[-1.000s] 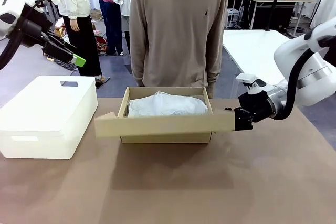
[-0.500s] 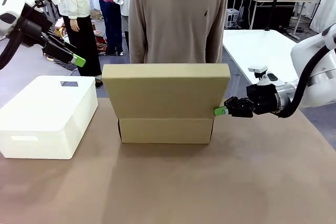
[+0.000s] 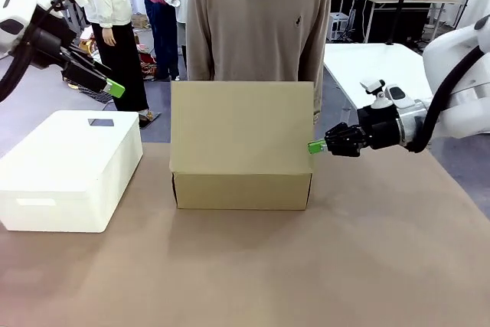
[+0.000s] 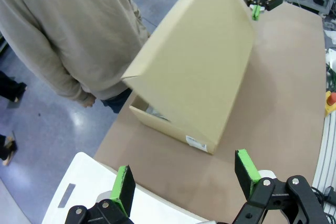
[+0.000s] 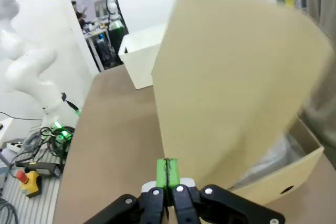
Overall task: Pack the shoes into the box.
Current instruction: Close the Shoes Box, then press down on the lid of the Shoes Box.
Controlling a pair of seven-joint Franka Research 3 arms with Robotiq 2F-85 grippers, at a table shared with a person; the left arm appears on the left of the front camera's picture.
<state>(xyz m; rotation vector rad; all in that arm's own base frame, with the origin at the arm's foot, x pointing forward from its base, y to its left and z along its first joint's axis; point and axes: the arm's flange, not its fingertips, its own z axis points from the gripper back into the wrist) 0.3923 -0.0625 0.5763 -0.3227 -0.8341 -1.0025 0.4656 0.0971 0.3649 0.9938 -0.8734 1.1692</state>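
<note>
The bench [image 3: 245,281] is bare brown board along its near edge. Further in, at the middle, stands the box [image 3: 242,190], its flap lid [image 3: 242,128] raised on edge so that it hides the inside from the front camera. In the right wrist view the lid tilts over the open box and white tissue paper [image 5: 273,158] shows beneath it; the shoes are probably under that paper, but they cannot be made out.

At the lid's right edge sits the right tool [image 3: 315,146], its green pads pressed flat together with nothing between them. Its tip is at, or just beside, the lid's edge; actual contact is hard to judge.

To the left of the box, apart from it, rests a white plastic box [image 3: 69,170].

The left tool [image 3: 113,88] hangs high above that white box, jaws spread wide and holding nothing, as the left wrist view shows with its two pads far apart.

Beyond the far edge stands a person in a beige sweater [image 3: 260,28], directly behind the lid.
</note>
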